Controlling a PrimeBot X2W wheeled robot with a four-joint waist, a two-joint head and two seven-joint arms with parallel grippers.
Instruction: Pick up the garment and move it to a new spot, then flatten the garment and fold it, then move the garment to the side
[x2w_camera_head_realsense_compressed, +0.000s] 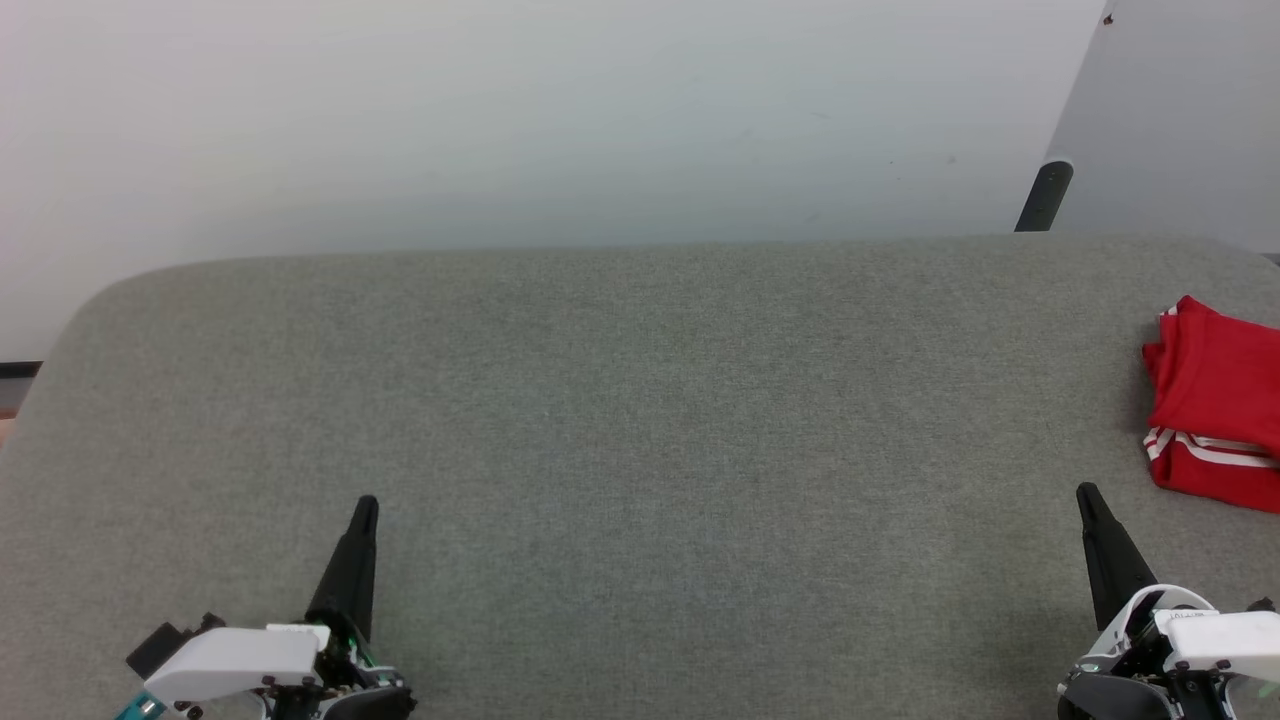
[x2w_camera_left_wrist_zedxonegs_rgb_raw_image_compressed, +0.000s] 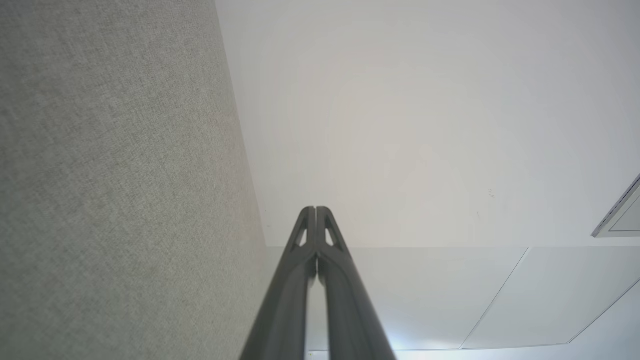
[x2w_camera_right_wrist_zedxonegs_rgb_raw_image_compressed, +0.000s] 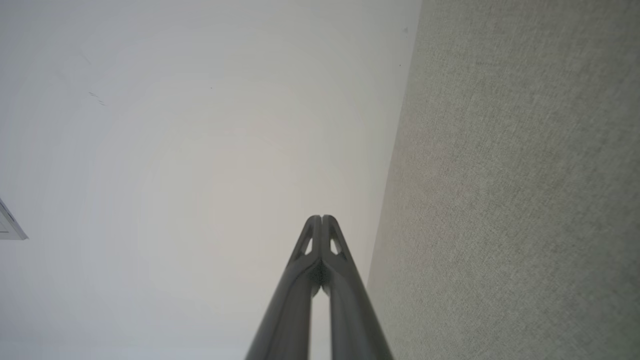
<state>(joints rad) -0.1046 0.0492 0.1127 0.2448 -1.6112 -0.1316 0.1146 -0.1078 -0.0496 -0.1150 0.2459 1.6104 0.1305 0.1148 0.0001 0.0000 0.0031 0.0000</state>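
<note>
- Garment (x2w_camera_head_realsense_compressed: 1215, 400) lies folded at the table's (x2w_camera_head_realsense_compressed: 640, 420) right end, partly beyond the head view.
- Left gripper (x2w_camera_head_realsense_compressed: 366, 508) and right gripper (x2w_camera_head_realsense_compressed: 1087, 495) hover over the table's near side, closed tight, empty.
- Risk: any overhang past the table's edge could drag the folds off.

txt: none readable | right gripper (x2w_camera_head_realsense_compressed: 1088, 493) housing: tiny print, too blurry

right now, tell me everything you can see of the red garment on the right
The red garment looks like soft cloth, folded into a compact stack with layered edges at its left side. Thin white stripes run across its near part. It lies on the grey fabric surface at the far right, cut off by the picture's edge. Nothing else visibly touches it.
</note>
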